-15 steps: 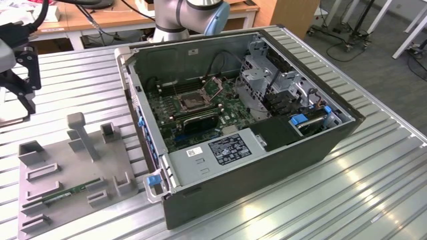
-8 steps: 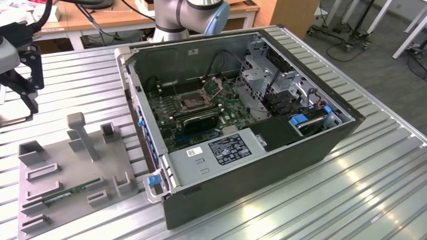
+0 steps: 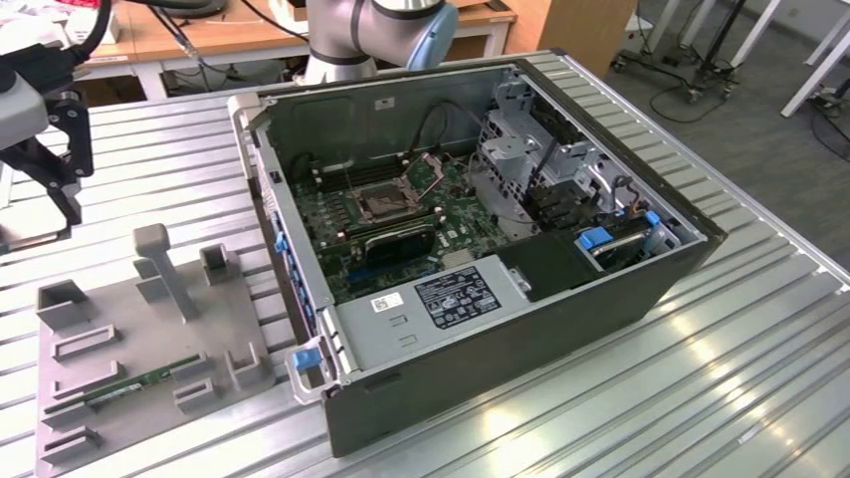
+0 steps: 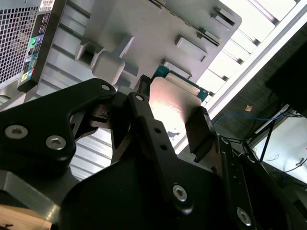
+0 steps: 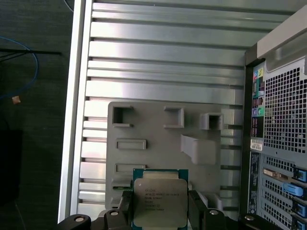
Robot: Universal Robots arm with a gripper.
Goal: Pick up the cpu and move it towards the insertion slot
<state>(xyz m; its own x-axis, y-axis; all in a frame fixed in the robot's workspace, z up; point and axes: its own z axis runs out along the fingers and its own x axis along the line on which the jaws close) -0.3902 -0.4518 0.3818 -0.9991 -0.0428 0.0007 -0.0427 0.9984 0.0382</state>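
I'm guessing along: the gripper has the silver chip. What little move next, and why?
The black gripper grips the silver-topped square cpu near the grey tray, away from the dark bracket-framed socket, so probably carry it toward the open case.

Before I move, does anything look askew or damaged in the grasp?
Nothing stands out. The cpu sits square between the fingers, gripped on two opposite edges, above the tray. Its metal top shows no visible damage.
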